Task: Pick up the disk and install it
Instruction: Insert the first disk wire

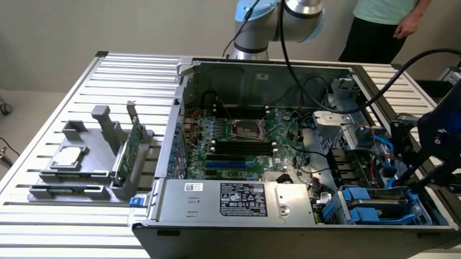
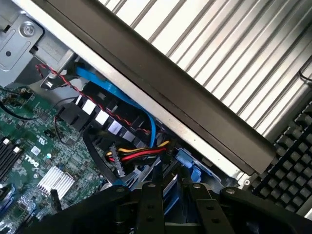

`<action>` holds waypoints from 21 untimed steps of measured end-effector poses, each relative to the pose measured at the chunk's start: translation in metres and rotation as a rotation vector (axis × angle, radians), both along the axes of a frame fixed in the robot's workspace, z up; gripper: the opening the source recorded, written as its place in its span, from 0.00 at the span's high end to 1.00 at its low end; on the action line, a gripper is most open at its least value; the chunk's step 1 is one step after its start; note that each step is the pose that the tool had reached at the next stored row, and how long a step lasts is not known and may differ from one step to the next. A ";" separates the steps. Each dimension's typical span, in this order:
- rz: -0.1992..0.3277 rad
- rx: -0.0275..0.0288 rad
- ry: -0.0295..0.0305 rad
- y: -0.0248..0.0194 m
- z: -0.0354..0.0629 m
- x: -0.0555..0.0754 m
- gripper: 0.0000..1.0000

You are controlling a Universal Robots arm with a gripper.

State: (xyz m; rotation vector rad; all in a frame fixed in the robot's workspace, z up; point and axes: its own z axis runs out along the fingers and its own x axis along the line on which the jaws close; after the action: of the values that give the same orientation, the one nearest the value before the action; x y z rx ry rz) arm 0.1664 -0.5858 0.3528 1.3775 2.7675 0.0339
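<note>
Pincer low at the blue-framed disk in the case's near bay — grip can't be told. Power-supply label — print unreadable.

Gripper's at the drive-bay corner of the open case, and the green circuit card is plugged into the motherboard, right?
No. The green circuit card stands in the grey fixture on the table, outside the case, as the exterior view shows. The gripper is at the drive-bay corner.
</note>
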 end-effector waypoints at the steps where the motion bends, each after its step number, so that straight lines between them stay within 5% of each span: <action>1: -0.015 0.0000 0.0001 0.0000 -0.0005 0.000 0.73; 8: -0.094 0.0026 0.0025 -0.0004 -0.0040 0.000 0.73; 13: -0.112 0.0084 0.0110 -0.0014 -0.0066 0.000 0.73; 16: -0.115 0.0203 0.0179 -0.0019 -0.0075 0.000 0.73; 21: -0.120 0.0536 0.0243 -0.0021 -0.0082 0.001 0.73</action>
State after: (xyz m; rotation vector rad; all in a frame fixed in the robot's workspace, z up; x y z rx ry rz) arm 0.1671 -0.5878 0.3446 1.5644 2.7164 0.0878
